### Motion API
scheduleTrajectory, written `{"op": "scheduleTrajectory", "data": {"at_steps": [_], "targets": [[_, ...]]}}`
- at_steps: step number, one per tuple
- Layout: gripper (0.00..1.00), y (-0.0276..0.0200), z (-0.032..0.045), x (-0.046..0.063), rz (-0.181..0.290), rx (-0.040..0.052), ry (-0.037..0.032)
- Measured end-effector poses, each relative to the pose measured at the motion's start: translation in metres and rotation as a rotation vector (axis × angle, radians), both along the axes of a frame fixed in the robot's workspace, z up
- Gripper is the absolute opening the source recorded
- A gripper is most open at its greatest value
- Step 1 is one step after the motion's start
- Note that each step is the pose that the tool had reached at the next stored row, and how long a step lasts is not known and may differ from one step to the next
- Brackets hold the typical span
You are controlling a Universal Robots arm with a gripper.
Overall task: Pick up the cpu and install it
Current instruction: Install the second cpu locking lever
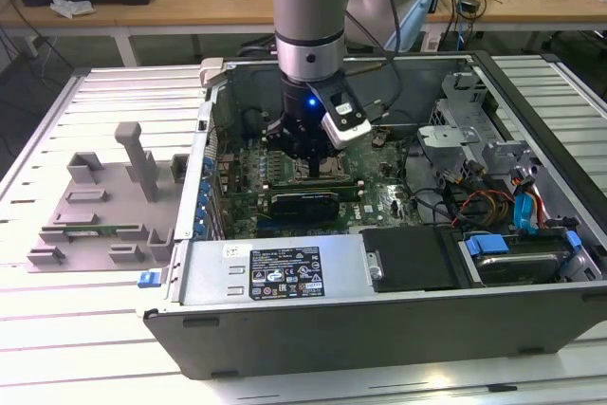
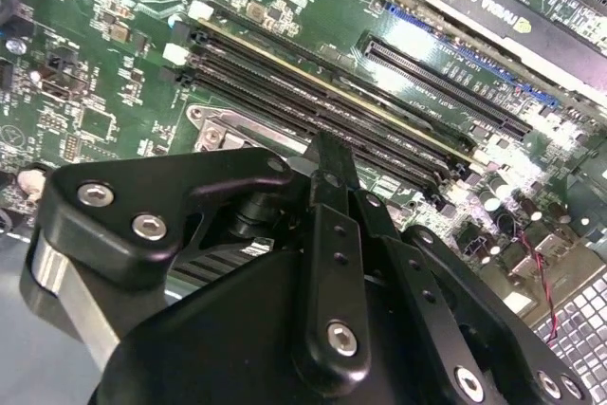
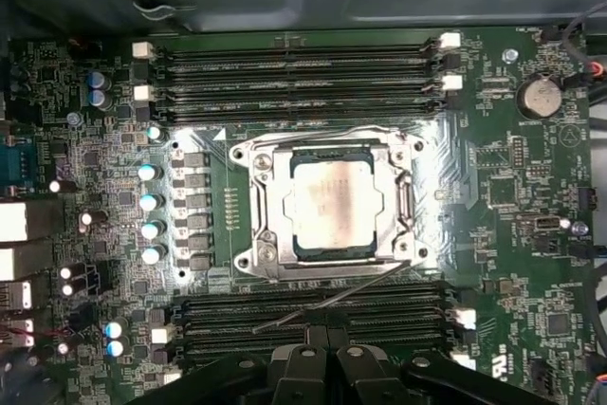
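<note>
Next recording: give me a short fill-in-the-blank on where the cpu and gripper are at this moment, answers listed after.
1. In the first wrist view, the cpu lies inside the ____ frame on the motherboard.
2. In the exterior view, the gripper hangs inside the open computer ____.
3. The grey fixture plate sits toward the exterior view's ____ of the case.

Missing words: socket; case; left
</note>
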State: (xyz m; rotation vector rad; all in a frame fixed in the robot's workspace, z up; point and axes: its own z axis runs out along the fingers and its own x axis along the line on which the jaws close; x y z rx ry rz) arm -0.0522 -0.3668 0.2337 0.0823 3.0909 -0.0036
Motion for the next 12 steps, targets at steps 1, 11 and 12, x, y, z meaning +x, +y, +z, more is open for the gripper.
{"op": "scheduleTrajectory", "data": {"at_steps": [1, 11, 12], "targets": [[0.11, 0.0001, -0.0006, -0.0006, 0.0, 0.0, 0.0], [0.11, 0.0004, -0.0056, -0.0044, 0.0, 0.0002, -0.0006], [0.11, 0.0004, -0.0064, -0.0053, 0.0, 0.0, -0.0008]]}}
